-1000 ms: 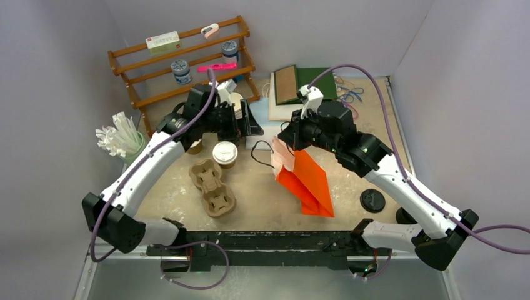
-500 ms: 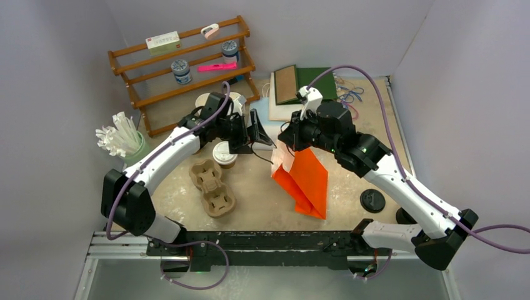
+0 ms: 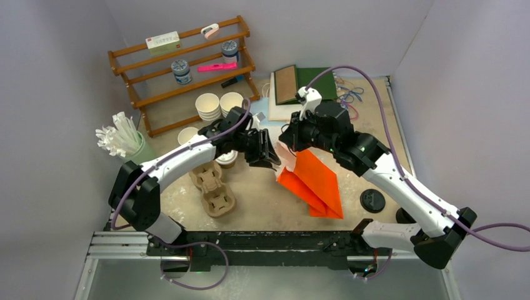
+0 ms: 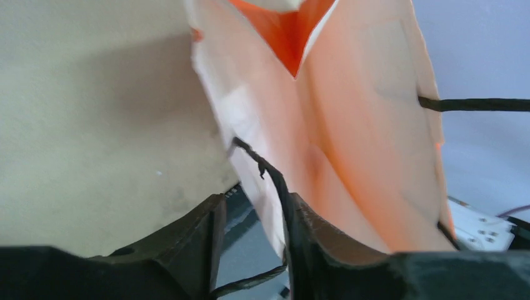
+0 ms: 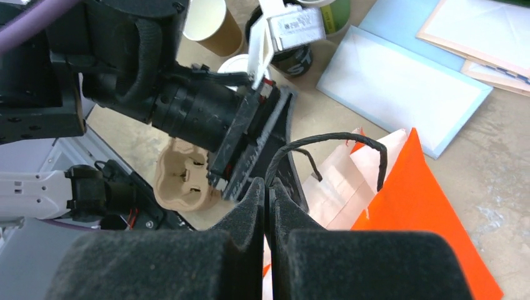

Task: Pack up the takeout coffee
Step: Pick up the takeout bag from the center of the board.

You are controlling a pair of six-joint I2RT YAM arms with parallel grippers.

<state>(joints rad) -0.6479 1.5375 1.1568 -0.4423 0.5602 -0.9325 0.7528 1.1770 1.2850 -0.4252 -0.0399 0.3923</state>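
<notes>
A takeout coffee (image 3: 225, 158), brown cup with white lid, stands half hidden under my left arm. An uncovered brown cup (image 3: 187, 135) stands to its left. The orange paper bag (image 3: 315, 184) hangs tilted at mid table. My right gripper (image 3: 289, 144) is shut on its black cord handle (image 5: 331, 140), holding the mouth up. My left gripper (image 4: 253, 206) is at the bag's mouth, open. The bag's near wall (image 4: 250, 156) and a cord lie between the fingers, against the right one (image 4: 312, 244), with a gap to the left one.
A pulp cup carrier (image 3: 212, 187) lies near the left arm. Stacked white cups (image 3: 208, 105) stand before a wooden shelf (image 3: 181, 69). Straws in a green cup (image 3: 122, 140) are at far left. A black lid (image 3: 373, 200) lies right; books (image 3: 300, 84) at the back.
My left arm swung right, from the cups to the bag's mouth, and its jaws narrowed around the bag's edge. The bag's lower end shifted slightly right.
</notes>
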